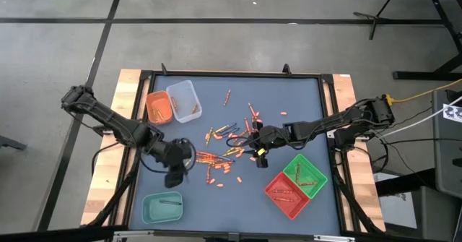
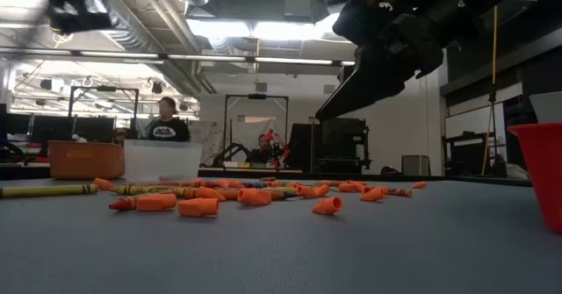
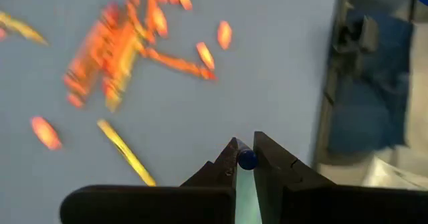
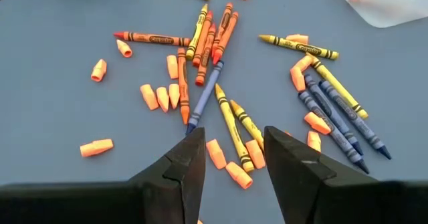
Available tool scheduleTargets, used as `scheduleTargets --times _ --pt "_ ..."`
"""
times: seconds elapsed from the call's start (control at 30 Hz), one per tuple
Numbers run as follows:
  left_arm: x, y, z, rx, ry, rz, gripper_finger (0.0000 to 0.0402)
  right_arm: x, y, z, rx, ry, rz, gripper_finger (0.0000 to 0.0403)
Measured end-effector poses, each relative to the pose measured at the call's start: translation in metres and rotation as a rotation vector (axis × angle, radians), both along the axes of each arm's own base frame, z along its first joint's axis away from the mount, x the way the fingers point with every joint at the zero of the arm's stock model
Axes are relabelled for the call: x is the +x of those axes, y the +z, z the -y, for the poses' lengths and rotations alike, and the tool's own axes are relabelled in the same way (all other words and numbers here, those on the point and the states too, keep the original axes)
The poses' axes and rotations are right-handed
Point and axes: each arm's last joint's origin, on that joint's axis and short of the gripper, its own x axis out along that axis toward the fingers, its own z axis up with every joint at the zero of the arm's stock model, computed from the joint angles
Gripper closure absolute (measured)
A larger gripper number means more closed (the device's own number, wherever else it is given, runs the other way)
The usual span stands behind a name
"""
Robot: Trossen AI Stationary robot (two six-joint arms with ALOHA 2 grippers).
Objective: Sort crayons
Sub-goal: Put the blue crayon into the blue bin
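Many crayons (image 1: 224, 155) lie scattered on the dark mat, mostly orange and red, with some yellow and blue ones (image 4: 334, 114). My left gripper (image 1: 177, 167) hangs above the mat left of the pile and is shut on a small blue crayon (image 3: 247, 159). My right gripper (image 1: 260, 152) is open above the pile's right part. Its fingers (image 4: 234, 138) stand over two yellow crayons (image 4: 234, 124) and some orange stubs, clear of them. In the low view both grippers are high above the mat, the left (image 2: 75, 9) and the right (image 2: 391, 39). My left gripper pinches the blue crayon between its two fingertips (image 3: 231, 158). Only the crayon's round blue end (image 3: 247, 160) shows at the tips, and the fingers hide the rest. The crayon is lifted clear of the mat.
An orange tray (image 1: 159, 106) and a clear tray (image 1: 184, 100) stand at the far left, a teal tray (image 1: 162, 207) at the near left, and a green tray (image 1: 304, 171) and a red tray (image 1: 285, 195) at the near right. People show in the room beyond the table (image 2: 165, 118).
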Motion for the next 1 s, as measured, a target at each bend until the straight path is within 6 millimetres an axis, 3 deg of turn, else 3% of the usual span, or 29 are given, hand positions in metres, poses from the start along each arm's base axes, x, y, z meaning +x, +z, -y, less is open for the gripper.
scheduleTargets --times 0.37,0.67,1.0 --pt "-0.034 -0.003 0.044 -0.163 0.117 -0.190 0.0388 0.000 0.000 0.000 0.000 0.000 -0.002 0.0253" --pt "-0.065 -0.010 0.055 -0.110 0.215 -0.380 0.0388 0.000 0.000 0.000 0.000 0.000 -0.002 0.0253" --pt "-0.072 -0.010 0.061 -0.113 0.187 -0.396 0.0388 0.000 0.000 0.000 0.000 0.000 -0.002 0.0253"
